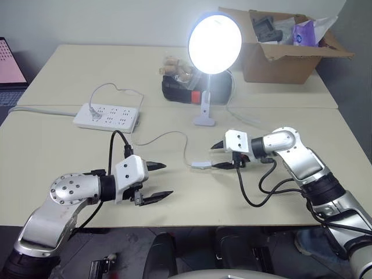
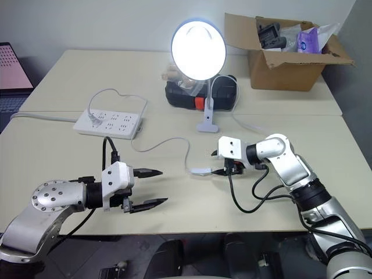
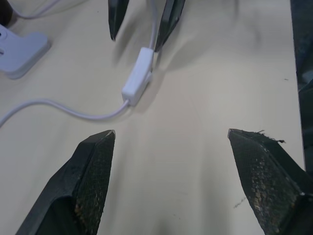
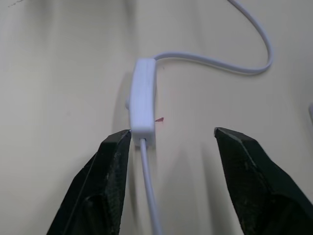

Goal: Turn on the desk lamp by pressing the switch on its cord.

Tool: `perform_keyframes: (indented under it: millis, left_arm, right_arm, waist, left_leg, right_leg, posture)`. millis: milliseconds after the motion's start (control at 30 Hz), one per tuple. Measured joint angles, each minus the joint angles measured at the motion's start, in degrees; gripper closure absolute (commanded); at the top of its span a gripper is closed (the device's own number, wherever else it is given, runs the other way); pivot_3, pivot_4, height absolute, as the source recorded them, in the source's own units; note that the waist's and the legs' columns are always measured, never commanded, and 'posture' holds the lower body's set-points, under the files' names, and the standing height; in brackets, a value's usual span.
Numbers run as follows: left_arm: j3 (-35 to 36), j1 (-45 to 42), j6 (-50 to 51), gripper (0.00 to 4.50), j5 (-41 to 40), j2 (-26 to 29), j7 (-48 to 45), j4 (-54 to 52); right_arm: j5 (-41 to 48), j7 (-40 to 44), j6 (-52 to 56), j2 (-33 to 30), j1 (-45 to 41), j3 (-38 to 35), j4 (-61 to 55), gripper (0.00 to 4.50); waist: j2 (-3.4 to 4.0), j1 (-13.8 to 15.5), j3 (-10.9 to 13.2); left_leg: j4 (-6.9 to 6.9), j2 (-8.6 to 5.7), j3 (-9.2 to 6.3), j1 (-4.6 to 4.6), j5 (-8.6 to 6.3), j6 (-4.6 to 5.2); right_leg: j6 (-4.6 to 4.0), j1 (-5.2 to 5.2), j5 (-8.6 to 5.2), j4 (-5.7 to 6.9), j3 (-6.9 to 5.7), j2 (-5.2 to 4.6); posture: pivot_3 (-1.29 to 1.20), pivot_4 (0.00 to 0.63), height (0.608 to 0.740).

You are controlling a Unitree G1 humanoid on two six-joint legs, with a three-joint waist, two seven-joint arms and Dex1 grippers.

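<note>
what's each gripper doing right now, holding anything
left gripper: open, holding nothing, short of the switch.
right gripper: open, holding nothing, its jaws either side of the switch's end.

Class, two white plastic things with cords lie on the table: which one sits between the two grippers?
The switch, a small slim oblong on the thin cord between the grippers. The power strip is wide, has sockets, and lies farther back.
</note>
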Motion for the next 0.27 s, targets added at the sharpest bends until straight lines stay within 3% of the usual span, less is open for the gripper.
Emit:
perform_keyframes:
  millis: [133,267]
  left_arm:
    - [4.5,3.9,0.4,0.66,0.5,1.8,1.0,-0.5]
    - [8.1,5.5,0.5,0.66,-0.5,2.3,0.9,-0.3]
  right_arm:
    - [6.4,4.1,4.9,-8.7,7.5,-6.9,-12.3,0.97]
    - [11.8,3.4,7.5,-11.5,14.1,-15.0,-17.8,0.97]
  waist:
    - [0.03,0.8,0.0]
    - [0.04,1.1,0.0]
  left_leg:
    - [-0.05,-0.01,-0.01,-0.03,0.0,0.0]
    - [-0.04,0.0,0.06,0.04,-0.01,0.0]
  right_leg:
    - [-0.11,0.01,-0.1,-0.04,-0.06,-0.06]
    - [-0.29,0.01,-0.21,-0.03,0.0,-0.06]
  posture:
    - [0.0,0.15,0.74]
    - [0.0,0.15,0.74]
